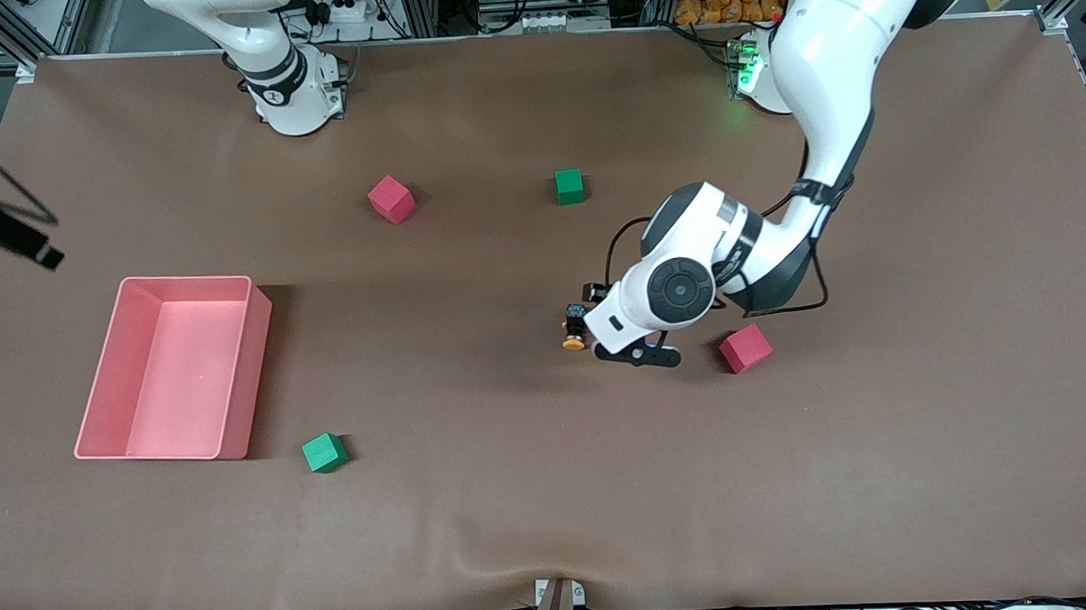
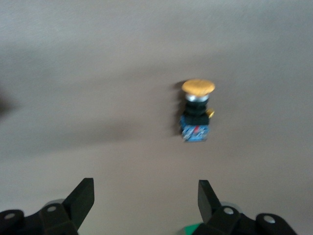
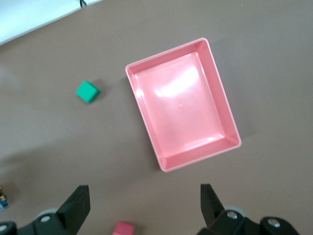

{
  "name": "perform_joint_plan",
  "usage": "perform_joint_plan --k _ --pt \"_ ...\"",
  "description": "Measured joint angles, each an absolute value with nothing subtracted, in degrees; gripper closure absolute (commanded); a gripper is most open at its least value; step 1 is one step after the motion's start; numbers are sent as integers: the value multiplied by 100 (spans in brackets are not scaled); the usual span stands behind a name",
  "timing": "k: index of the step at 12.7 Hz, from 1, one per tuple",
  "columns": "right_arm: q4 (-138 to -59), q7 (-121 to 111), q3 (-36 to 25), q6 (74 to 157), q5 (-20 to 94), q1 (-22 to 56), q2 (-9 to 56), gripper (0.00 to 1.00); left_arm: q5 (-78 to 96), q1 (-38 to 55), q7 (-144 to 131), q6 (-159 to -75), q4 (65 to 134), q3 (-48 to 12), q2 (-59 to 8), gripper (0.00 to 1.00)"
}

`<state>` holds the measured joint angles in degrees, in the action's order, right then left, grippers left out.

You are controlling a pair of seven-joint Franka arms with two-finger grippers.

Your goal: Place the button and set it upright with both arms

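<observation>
The button lies on its side on the brown table near the middle, with its orange cap toward the front camera. In the left wrist view the button lies just ahead of the fingers and apart from them. My left gripper is open and empty, low over the table beside the button; in the front view the button shows just beside the left hand. My right gripper is open and empty, high over the table near the pink bin. Its fingers show at the left edge of the front view; the right arm's base shows in that view too.
The pink bin stands toward the right arm's end. A green cube lies beside it, nearer the camera. A red cube and a green cube lie farther back. Another red cube lies beside the left arm's wrist.
</observation>
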<state>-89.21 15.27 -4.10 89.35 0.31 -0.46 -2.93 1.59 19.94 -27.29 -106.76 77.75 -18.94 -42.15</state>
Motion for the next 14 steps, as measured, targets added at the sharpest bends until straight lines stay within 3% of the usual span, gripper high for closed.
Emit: perform_joint_plan --k 2,7,14 --pt "-9286 1211 -530 8992 31 -41 -587 0 161 2237 -2980 -10938 7498 -1849 -4551 16" --pt "-9247 1160 -530 9100 29 74 -538 0 161 2387 -3048 -11323 7314 -1795 -5047 24" --pt "-8061 1154 -575 8254 20 95 235 0 161 2547 -3051 -11558 7305 -1783 -5253 25"
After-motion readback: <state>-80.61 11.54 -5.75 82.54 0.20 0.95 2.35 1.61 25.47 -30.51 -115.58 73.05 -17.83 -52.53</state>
